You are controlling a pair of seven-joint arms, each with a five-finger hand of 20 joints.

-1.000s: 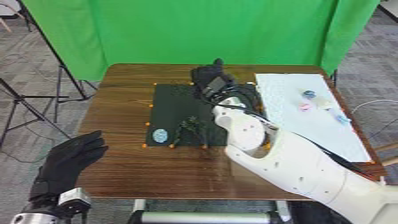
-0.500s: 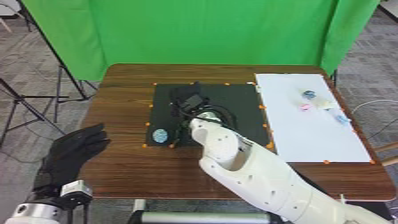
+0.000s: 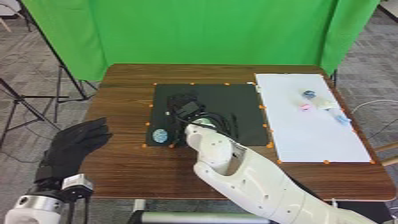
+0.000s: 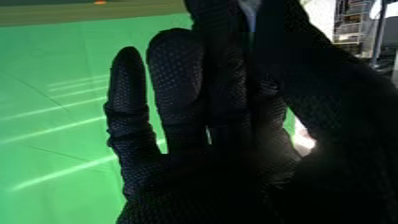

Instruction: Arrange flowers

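One pale-blue oval piece (image 3: 160, 135) lies at the near-left corner of the black mat (image 3: 242, 95), short of the right hand (image 3: 185, 102), its fingers (image 4: 176, 67) uncurled, so reaching it likely means drawing back leftward.

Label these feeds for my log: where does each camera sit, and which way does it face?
Head view: on the head, facing forward and down at the wooden table; white arms, left hand, right hand show.
Right wrist view: on the right wrist, facing along gloved fingers toward the green curtain.
Shared: right hand, green curtain.
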